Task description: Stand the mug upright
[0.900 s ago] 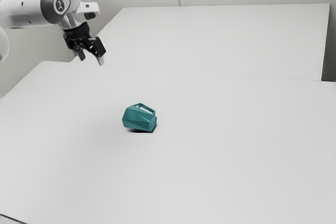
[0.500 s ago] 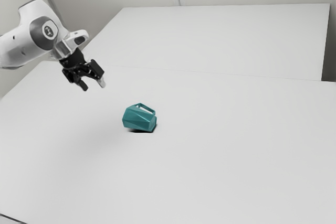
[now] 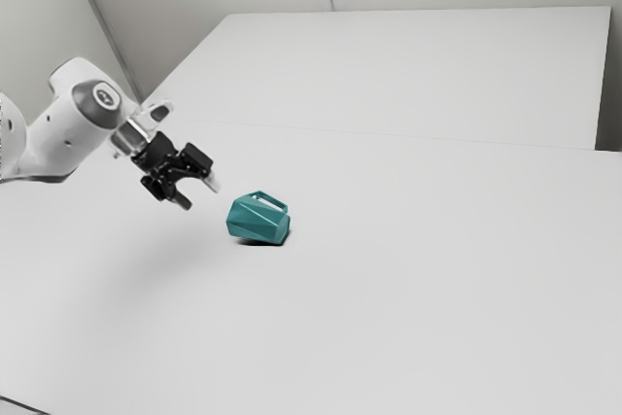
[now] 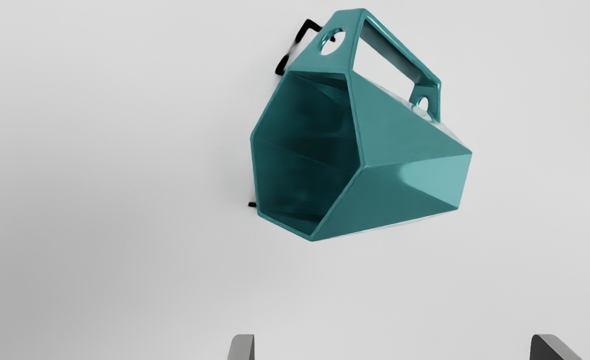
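A: What had changed by this stage?

B: Chiefly the position of the pincer (image 3: 198, 194). In the exterior view it had come lower and farther toward the view's right, carried by the arm (image 3: 66, 138), so that it stood near the mug (image 3: 259, 219) but apart from it.

A: And the mug itself?

B: Unmoved over the same interval. It lay on its side on the tabletop (image 3: 418, 279), handle (image 4: 400, 55) uppermost, its open mouth (image 4: 305, 155) turned toward the pincer and its narrower base toward the exterior view's right.

A: What was the state of the pincer?

B: Spread. In the wrist view its two fingertips stood wide apart, with nothing pinched between them.

A: How did this bear on the task?

B: The change was one of approach only; the upright pose was not met. The next move, by inference, called for bringing the fingers to either side of the body or the handle, then tipping the mug until its base faced down.

A: Was any hazard to be noted?

B: Probably the slanting facets: a push against the rim might have rolled or slid the mug before a grip was secured.
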You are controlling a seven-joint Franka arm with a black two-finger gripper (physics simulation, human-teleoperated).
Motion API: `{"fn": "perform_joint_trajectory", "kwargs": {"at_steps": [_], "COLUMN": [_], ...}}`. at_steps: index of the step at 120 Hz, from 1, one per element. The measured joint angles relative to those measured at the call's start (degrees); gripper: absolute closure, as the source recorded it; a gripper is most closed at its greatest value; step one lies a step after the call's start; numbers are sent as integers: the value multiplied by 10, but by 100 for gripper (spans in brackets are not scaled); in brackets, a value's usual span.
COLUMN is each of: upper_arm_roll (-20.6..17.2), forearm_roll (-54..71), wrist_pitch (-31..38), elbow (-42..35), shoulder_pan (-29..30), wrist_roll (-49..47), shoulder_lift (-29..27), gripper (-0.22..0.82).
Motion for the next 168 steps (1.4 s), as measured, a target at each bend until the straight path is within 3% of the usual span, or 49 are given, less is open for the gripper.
{"fn": "perform_joint_trajectory", "kwargs": {"at_steps": [28, 76, 123, 168], "upper_arm_roll": [-2, -17, -24, -33], "forearm_roll": [-48, -99, -204, -263], "wrist_pitch": [1, -13, -46, -52], "elbow": [3, 91, 92, 119], "shoulder_pan": [10, 30, 38, 31], "wrist_roll": [37, 136, 209, 246], "shoulder_lift": [41, 139, 169, 200], "gripper": [0, 0, 0, 25]}}
